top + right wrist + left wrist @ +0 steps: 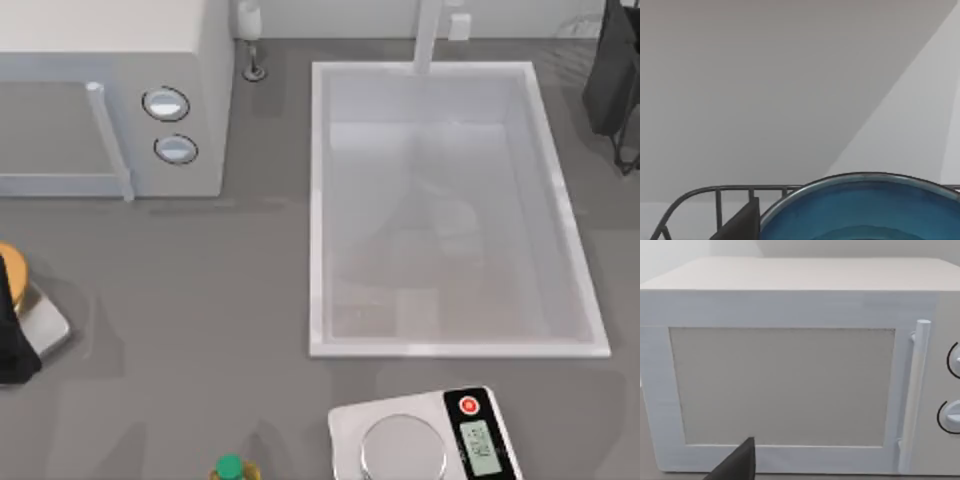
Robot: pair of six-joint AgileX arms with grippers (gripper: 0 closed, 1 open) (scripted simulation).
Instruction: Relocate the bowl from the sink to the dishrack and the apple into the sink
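My left gripper (12, 330) sits parked at the table's near left edge; I cannot tell its state. The large white rectangular sink (320, 200) lies mid-table. At far right, my right gripper (742, 222), state unclear, is beside the glossy blue bowl (865, 210) before the grey wire dishrack (715, 192).

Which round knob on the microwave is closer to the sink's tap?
The upper knob is closer. It sits higher on the microwave's front; the lower knob sits directly below it.

Beside the white sink (450, 70), a silver scale (425, 435) bears a red button (468, 405); the blue bowl (865, 210) fronts grey dishrack (715, 192) wires.
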